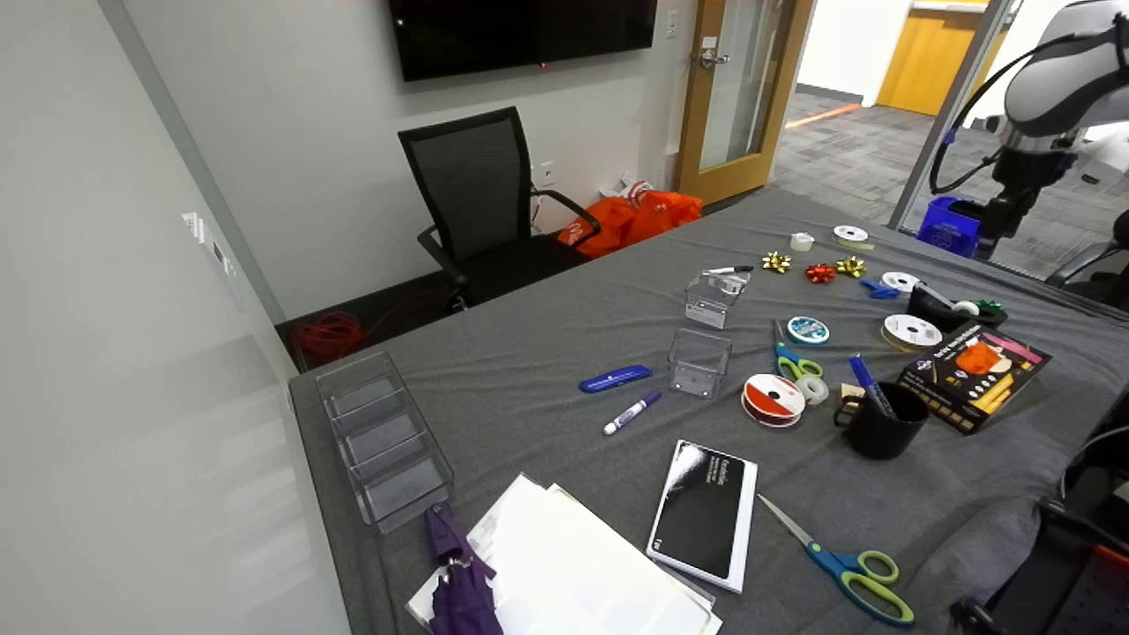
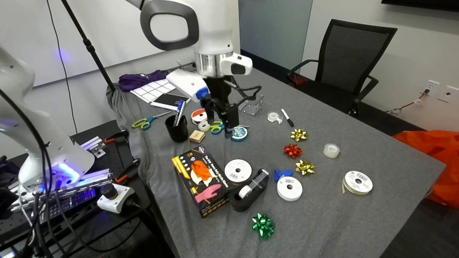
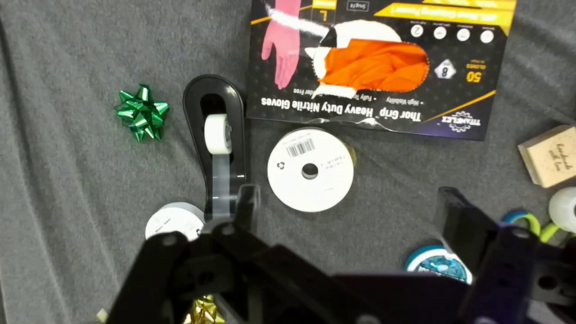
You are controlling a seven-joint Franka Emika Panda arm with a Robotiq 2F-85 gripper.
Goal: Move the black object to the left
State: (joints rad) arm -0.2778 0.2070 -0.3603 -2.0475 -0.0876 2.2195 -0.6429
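Note:
Several black things are in view; which one is meant cannot be told. A black tape dispenser [image 2: 241,205] lies on the grey cloth beside a black glove box [image 2: 200,179]; in the wrist view the dispenser [image 3: 238,146] is at left, partly behind a finger, and the box [image 3: 382,108] is at the top. A black mug [image 1: 885,434] holding markers stands upright, also in an exterior view [image 2: 178,132]. My gripper [image 3: 348,200] is open and empty above the table, its fingers wide apart. In an exterior view the gripper [image 2: 221,126] hangs above the blue tape roll.
A white ribbon spool [image 3: 310,189] lies between dispenser and box. Near them are a green bow [image 2: 263,225], a white spool [image 2: 289,188], a blue tape roll [image 2: 239,133] and scissors [image 1: 847,564]. A clear tray [image 1: 388,441] and white papers [image 1: 573,564] lie farther off.

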